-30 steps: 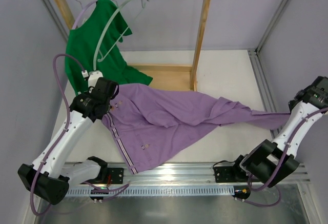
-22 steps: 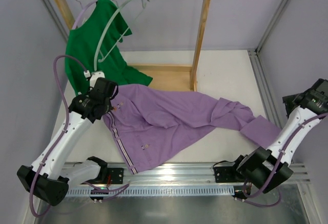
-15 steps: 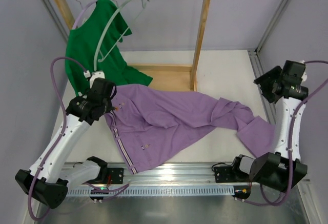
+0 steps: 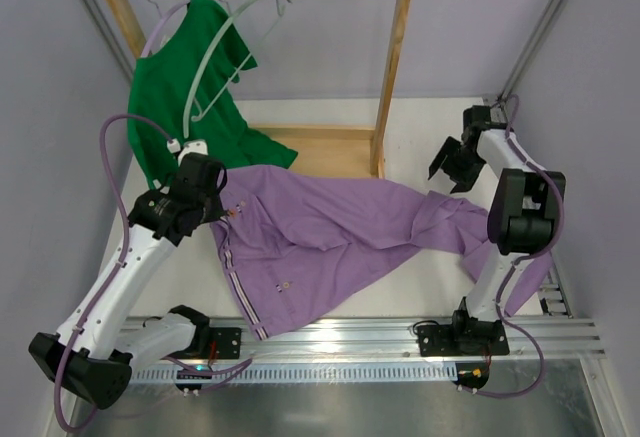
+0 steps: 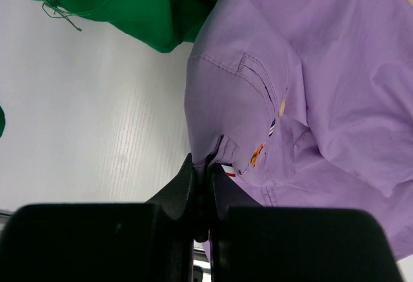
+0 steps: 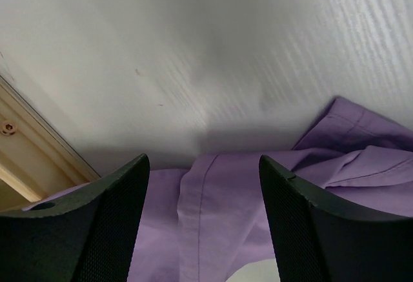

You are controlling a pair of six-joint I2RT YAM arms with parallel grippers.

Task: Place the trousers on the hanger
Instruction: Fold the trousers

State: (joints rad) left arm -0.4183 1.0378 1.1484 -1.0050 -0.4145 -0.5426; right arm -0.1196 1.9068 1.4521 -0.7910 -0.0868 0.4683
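Observation:
The lilac trousers (image 4: 330, 227) lie spread across the table, the waistband to the left and the legs running right. My left gripper (image 4: 217, 209) is shut on a pinch of cloth at the waistband corner (image 5: 213, 150), beside the small striped tag, and my left gripper (image 5: 205, 166) shows no gap between its jaws. My right gripper (image 4: 452, 171) hovers open over a trouser leg (image 6: 219, 211) near the rack's right post, with nothing between the fingers (image 6: 116, 217). The pale grey-green hanger (image 4: 225, 47) hangs bare on the rack's top rail.
A wooden rack (image 4: 395, 67) stands at the back of the table; its base board (image 6: 19, 166) lies just left of my right gripper. A green shirt (image 4: 180, 87) hangs on a lavender hanger, its hem (image 5: 148, 4) touching the trousers' waist. Metal rails run along the near edge.
My right gripper opened and let go of the trouser leg's end, which dropped folded onto the table. The right arm swung from the right edge to the far side. The left gripper barely moved.

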